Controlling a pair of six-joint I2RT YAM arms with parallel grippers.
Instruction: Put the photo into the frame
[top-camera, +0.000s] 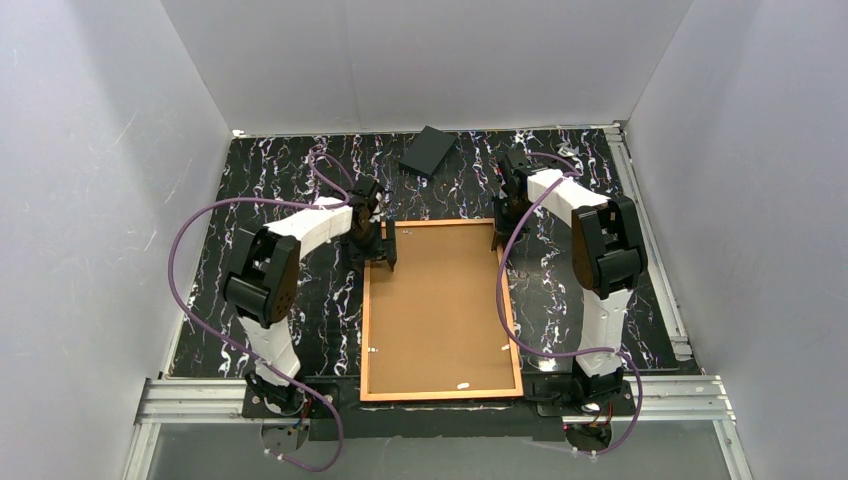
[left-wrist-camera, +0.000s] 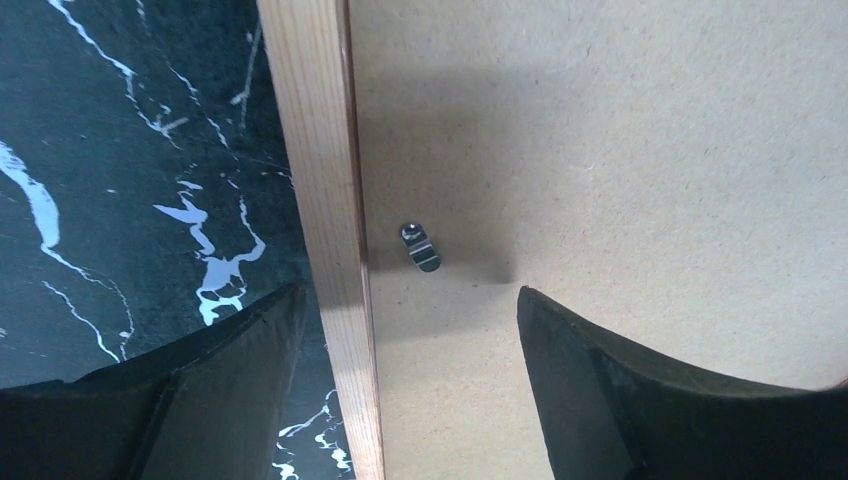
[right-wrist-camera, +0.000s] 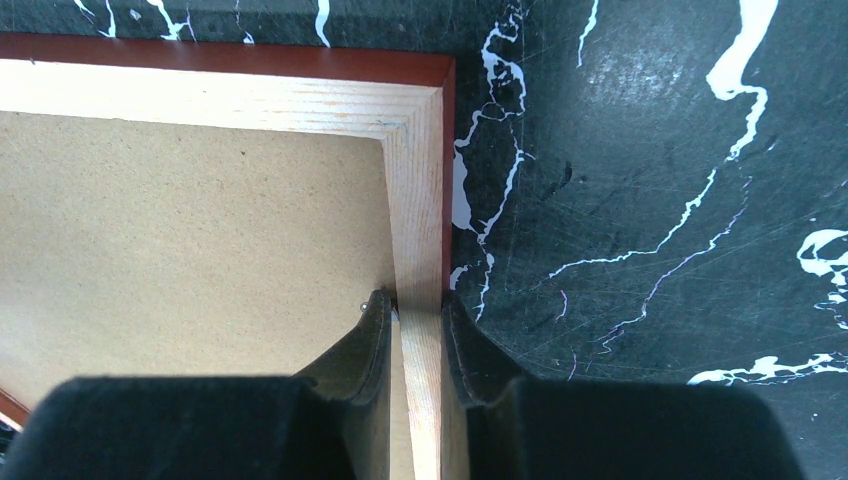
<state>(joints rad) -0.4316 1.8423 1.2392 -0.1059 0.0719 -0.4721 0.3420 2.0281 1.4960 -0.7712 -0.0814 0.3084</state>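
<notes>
- Frame (top-camera: 440, 393) is seen lying flat, back side up, at the middle of the table (top-camera: 300, 180), with its near edge close to the arm bases.
- The light wood of the back is shown in the wrist views (left-wrist-camera: 330, 200) (right-wrist-camera: 415, 130); a red-orange outer edge is seen at the far right corner.
- A brown backing board (top-camera: 440, 300) is set inside the frame and fills the opening (left-wrist-camera: 600, 150) (right-wrist-camera: 180, 220).
- A small metal clip (left-wrist-camera: 422, 247) is fixed on the board just beside the left rail; small tabs are also seen along the side rails in the top view.
- Left gripper (top-camera: 373, 258) is placed at the far left corner of the frame, with its fingers held wide apart (left-wrist-camera: 410, 295).
- The left rail is straddled: one finger (left-wrist-camera: 230, 380) is over the table on the left, the other over the board on the right. Neither finger is pressed against the rail; contact with the surface below cannot be told.
- Right gripper (top-camera: 497, 238) is placed on the right rail, just near of the far right corner.
- Its fingers are clamped on that rail (right-wrist-camera: 414, 300), one on the inner side by the board, one on the outer side.
- A dark flat rectangular object (top-camera: 430, 150) is seen at the far edge of the table, well apart from the frame.
</notes>
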